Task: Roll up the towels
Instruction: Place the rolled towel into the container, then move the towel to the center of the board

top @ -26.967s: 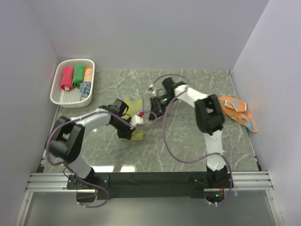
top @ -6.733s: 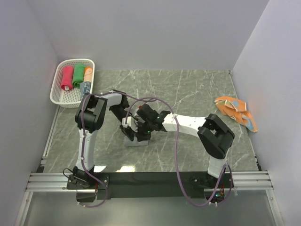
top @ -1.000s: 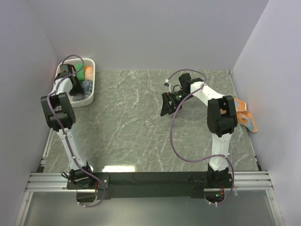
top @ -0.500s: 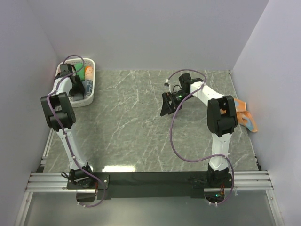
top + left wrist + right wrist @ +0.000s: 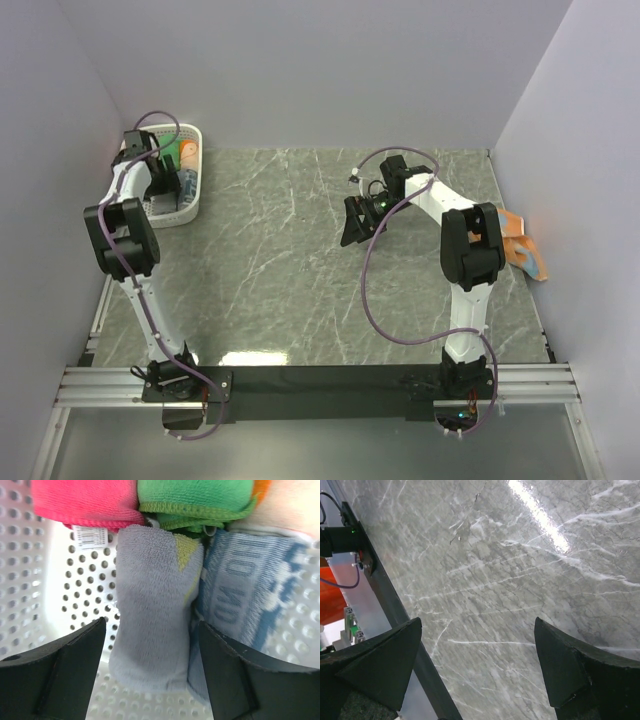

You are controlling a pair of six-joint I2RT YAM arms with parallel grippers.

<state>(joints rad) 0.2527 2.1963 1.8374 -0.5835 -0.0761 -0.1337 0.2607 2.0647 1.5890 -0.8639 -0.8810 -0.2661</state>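
Observation:
In the left wrist view, a grey-blue towel roll (image 5: 152, 615) with a yellow corner showing lies on the floor of the white basket (image 5: 60, 580). It lies beside a white-and-blue patterned roll (image 5: 250, 585). Behind them lie pink-red (image 5: 85, 502), green (image 5: 195, 497) and orange (image 5: 262, 487) rolls. My left gripper (image 5: 152, 675) is open and straddles the grey-blue roll, with a gap on the left side. My right gripper (image 5: 355, 222) hangs open over bare marble at mid-table, holding nothing. An orange towel with light-blue marks (image 5: 522, 250) lies unrolled at the table's right edge.
The basket (image 5: 196, 135) stands in the far left corner against the left wall. Walls close in the table on the left, back and right. The right arm's cable (image 5: 365, 290) loops over the table's middle.
My left gripper's jaws have spread apart around the grey-blue roll in the basket, and the wrist has moved over from mid-table. The right arm has moved a little and opened its gripper.

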